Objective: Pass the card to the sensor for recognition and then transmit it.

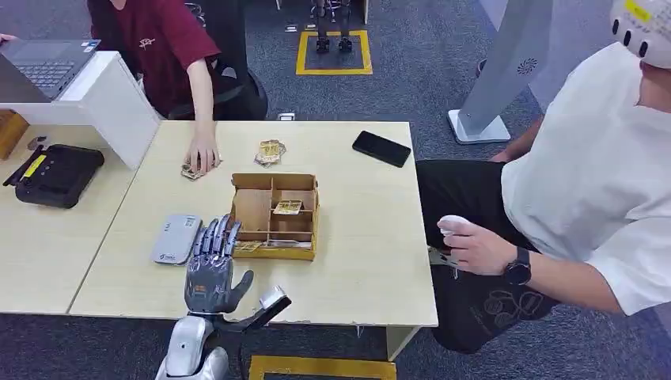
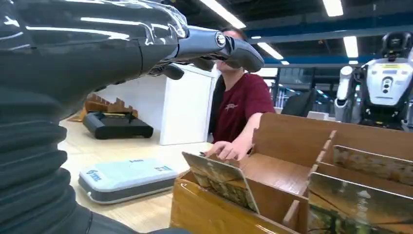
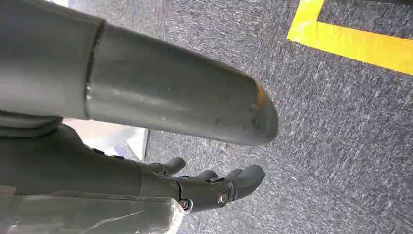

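A card [image 1: 248,246] leans in the front left compartment of the cardboard box [image 1: 273,180]; the left wrist view shows this card [image 2: 221,180] tilted against the box [image 2: 292,139] front wall. The grey-white sensor [image 1: 176,237] lies flat on the table just left of the box, and shows as sensor [image 2: 126,178] in the left wrist view. My left hand [image 1: 210,265] hovers between sensor and box, fingers [image 2: 234,48] stretched out and apart above the card, holding nothing. My right hand [image 3: 195,187] hangs over the carpet with loose fingers, empty.
Another card [image 1: 287,207] lies in a middle compartment. Loose cards [image 1: 270,152] sit behind the box, and a person's hand [image 1: 202,154] rests on more cards at the far left. A black phone [image 1: 381,148] lies far right. A seated person's hand [image 1: 475,247] is off the table's right edge.
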`<state>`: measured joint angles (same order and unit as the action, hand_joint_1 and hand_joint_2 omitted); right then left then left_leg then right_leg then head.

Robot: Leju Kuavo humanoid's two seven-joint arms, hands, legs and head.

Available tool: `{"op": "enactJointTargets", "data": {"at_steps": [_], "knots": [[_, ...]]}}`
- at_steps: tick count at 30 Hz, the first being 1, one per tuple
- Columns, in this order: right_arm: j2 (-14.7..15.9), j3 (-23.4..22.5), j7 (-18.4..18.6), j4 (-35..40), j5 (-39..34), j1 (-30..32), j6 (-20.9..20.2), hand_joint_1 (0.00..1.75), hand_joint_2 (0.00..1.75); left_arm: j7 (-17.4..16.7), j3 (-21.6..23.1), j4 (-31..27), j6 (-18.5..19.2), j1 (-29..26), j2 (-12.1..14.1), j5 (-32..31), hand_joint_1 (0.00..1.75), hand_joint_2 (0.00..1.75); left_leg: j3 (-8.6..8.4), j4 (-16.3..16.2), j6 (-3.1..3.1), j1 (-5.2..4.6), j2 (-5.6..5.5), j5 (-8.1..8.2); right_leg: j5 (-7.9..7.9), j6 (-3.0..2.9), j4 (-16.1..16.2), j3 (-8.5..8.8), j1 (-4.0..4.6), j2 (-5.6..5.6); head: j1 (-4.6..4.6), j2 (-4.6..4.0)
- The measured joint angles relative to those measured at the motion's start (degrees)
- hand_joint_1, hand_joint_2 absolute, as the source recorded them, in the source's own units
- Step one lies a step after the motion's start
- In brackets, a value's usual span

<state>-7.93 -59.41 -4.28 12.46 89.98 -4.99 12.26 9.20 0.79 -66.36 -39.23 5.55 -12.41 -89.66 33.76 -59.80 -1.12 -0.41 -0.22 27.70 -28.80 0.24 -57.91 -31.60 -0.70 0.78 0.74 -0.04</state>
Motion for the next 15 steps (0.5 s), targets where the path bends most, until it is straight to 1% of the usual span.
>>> {"op": "enactJointTargets", "data": {"at_steps": [1,2,4,6,9,15], "knots": [[0.0,0.0,-0.04,0.0,0.0,-0.01,0.0,0.0,0.0,-1.31,0.02,0.0,0.0,0.01,0.3,-0.02,0.0,1.75,-0.01,0.0,0.0,0.0,0.0,0.0,0.0,0.0,0.0,0.0,0.0,0.0,-0.02,0.0],[0.0,0.02,-0.04,0.0,0.0,-0.01,0.0,0.0,0.0,-3.35,0.37,0.0,0.0,0.02,0.81,-0.02,0.0,1.75,-0.01,0.0,0.0,0.0,0.01,0.0,0.0,0.0,0.0,0.0,0.0,0.0,-0.02,-0.02],[0.0,0.04,-0.04,0.0,0.0,0.01,-0.09,0.0,0.0,-9.12,2.56,0.0,-0.02,0.16,2.81,-0.07,0.0,1.75,-0.02,0.0,0.01,0.01,0.02,0.0,0.0,0.0,0.0,-0.02,0.0,0.01,0.0,-0.02],[0.0,0.11,-0.07,0.0,0.0,-0.01,-0.09,0.0,0.0,-13.66,5.49,0.18,0.0,0.61,4.55,-0.09,0.0,1.75,-0.01,0.01,0.01,0.02,-0.01,-0.01,0.0,0.0,-0.01,-0.01,0.0,-0.01,0.0,-0.02],[0.0,0.17,-0.09,0.0,0.0,-0.05,-0.09,0.0,0.0,-15.23,8.26,0.59,-0.02,0.98,6.27,-0.09,0.0,1.75,-0.01,0.01,0.02,0.01,0.01,-0.01,0.0,0.0,-0.02,-0.01,0.01,0.01,0.0,0.0],[0.0,0.26,-0.09,0.0,0.0,-0.04,-0.09,0.0,0.0,-14.86,10.27,1.44,0.0,1.39,7.69,-0.09,0.0,1.75,0.0,0.0,0.01,0.0,0.01,-0.01,0.0,0.0,-0.01,-0.01,0.0,0.01,-0.02,-0.02]]}}
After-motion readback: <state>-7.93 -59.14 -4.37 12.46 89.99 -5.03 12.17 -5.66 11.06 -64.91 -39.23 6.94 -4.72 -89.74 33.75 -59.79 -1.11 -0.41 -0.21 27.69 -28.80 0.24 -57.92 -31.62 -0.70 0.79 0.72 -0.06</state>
